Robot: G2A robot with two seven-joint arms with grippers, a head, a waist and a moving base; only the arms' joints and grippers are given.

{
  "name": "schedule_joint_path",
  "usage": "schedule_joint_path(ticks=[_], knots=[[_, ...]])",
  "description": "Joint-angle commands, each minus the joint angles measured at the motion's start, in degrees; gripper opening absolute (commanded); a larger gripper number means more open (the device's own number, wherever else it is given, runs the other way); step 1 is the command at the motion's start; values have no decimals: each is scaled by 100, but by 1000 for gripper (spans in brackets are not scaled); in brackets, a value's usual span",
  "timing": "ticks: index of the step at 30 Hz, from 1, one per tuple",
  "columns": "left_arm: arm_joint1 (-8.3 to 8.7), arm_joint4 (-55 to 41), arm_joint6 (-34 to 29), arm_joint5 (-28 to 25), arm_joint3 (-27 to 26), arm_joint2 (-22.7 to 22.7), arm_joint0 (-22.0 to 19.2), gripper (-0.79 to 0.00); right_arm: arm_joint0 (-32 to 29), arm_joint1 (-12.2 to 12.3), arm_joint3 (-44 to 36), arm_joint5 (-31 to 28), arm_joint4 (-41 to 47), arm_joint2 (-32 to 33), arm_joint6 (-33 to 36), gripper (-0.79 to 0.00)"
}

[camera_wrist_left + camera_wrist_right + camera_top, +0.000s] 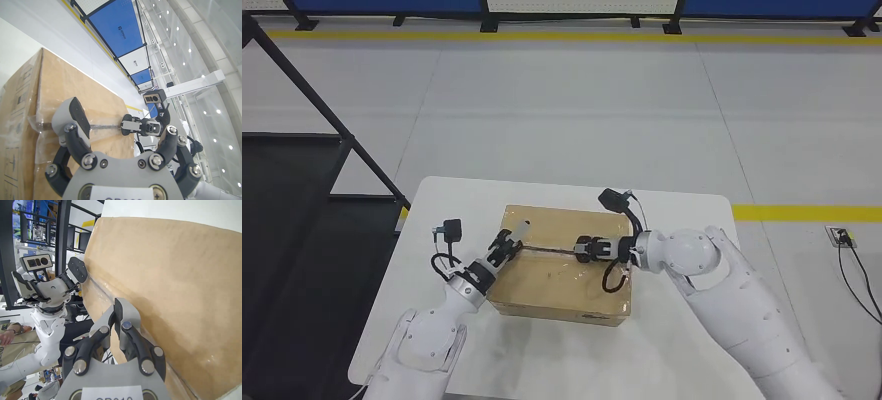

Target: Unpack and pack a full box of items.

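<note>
**Both grippers at the box seam**

I see the cardboard box (562, 285) lying closed on the white table (462, 205). My left gripper (507, 245) sits at one end of the taped seam (552, 250), jaws apart. My right gripper (587, 247) rests on the seam, jaws together.
</note>
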Motion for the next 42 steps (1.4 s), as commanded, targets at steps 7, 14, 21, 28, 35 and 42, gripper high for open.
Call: schedule_joint_path(ticks=[7,14,21,28,35,42], knots=[[7,-5,35,9,-32,-21,51,0,45,12,109,511,-144,30,116,-785],[31,-52,127,-32,-120,-199,192,0,111,-17,151,639,-145,-13,104,-785],[69,-299,268,-174,-355,-558,439,0,215,-88,165,670,-74,-146,6,-785],[112,-582,446,-375,-615,-1025,808,0,612,-299,553,659,119,-581,16,-785],[150,-879,451,-560,-617,-1421,1061,0,1041,-580,938,644,265,-1082,-68,-785],[172,-1080,475,-752,-589,-1653,1261,0,1423,-921,1398,612,334,-1619,-199,-785]])
